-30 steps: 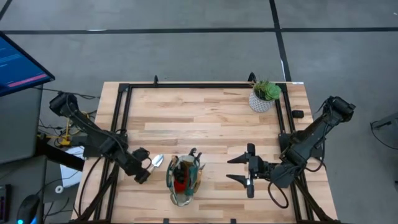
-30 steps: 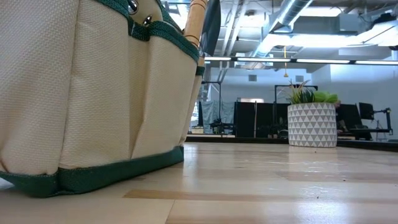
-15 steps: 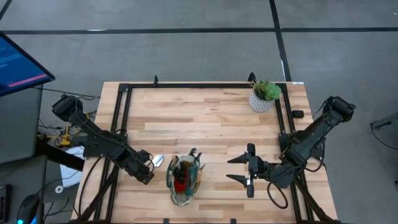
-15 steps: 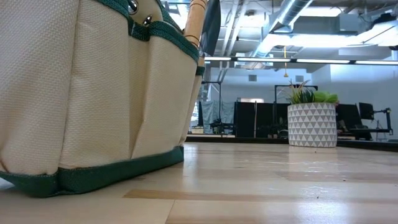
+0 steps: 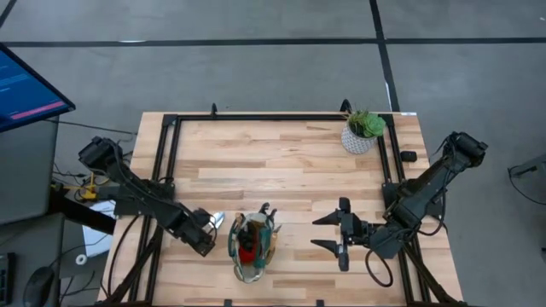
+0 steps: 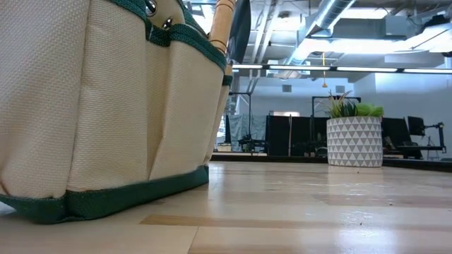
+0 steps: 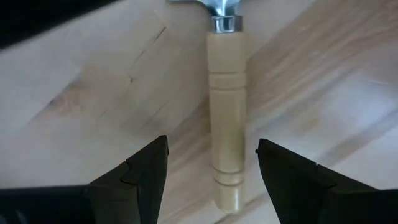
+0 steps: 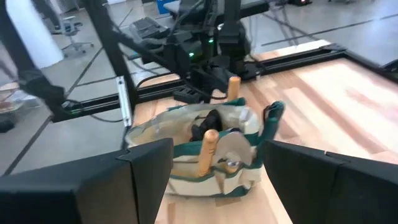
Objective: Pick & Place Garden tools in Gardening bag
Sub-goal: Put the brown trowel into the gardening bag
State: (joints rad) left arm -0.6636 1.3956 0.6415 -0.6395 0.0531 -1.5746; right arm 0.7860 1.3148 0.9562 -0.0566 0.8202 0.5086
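One trowel lies flat on the table just left of the gardening bag (image 5: 253, 245); its silver blade (image 5: 216, 220) shows in the high view and its pale wooden handle (image 7: 225, 124) in the left wrist view. My left gripper (image 5: 203, 234) is open, low over the table, with one finger on each side of that handle (image 7: 211, 144) and touching nothing. The beige, green-trimmed bag (image 8: 205, 146) stands upright holding wooden-handled tools and a red item (image 5: 247, 253). My right gripper (image 5: 340, 233) is open and empty to the right of the bag, pointing at it.
A green plant in a white patterned pot (image 5: 362, 132) stands at the far right corner; it also shows in the low view (image 6: 354, 141). The bag fills the left of the low view (image 6: 106, 106). A black frame rail (image 5: 281, 118) runs along the table's far edge.
My left gripper has moved down toward the table, over the lying trowel's handle, staying open. The trowel, the bag and my right gripper have stayed where they were.
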